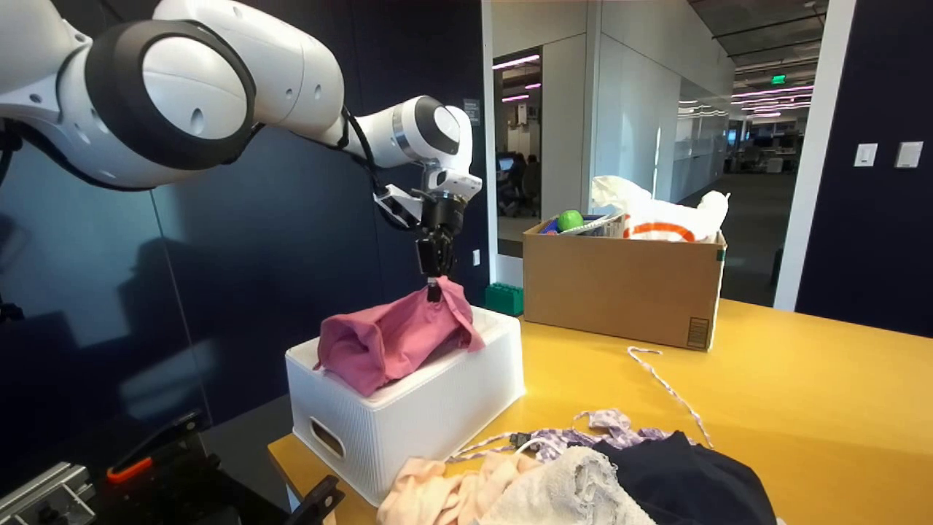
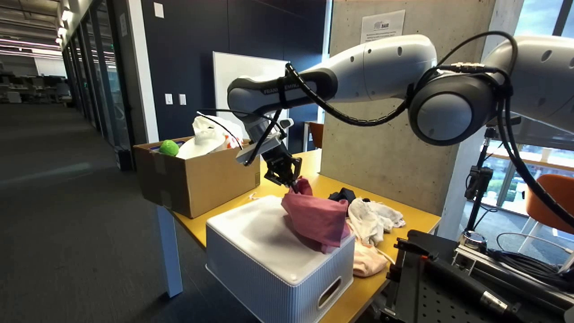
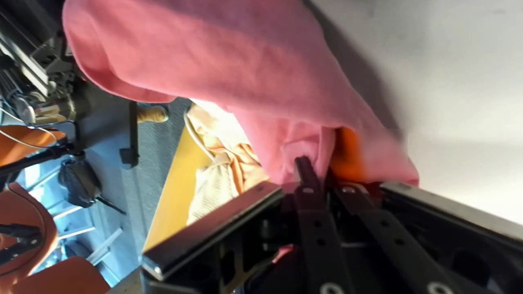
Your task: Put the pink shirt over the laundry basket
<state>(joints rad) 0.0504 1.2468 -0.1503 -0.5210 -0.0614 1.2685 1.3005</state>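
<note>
From the left in an exterior view: the laundry basket (image 1: 444, 412) sits on the table (image 1: 802, 379), flat top up, and there's the pink shirt (image 1: 401, 332), bunched over that top, the hand (image 1: 434, 290) pinching a raised fold of it! Nearly there, I'd judge: the cloth is over the basket; what's left is laying that fold down and letting go. And the count, left to right: one basket, one shirt, one hand, one green block (image 1: 504, 299), then loose clothes (image 1: 576, 485), at least four, too tangled for an exact tally, one round green thing (image 1: 570, 221) poking out of one cardboard box (image 1: 619, 288), and one white bag (image 1: 674, 216).
</note>
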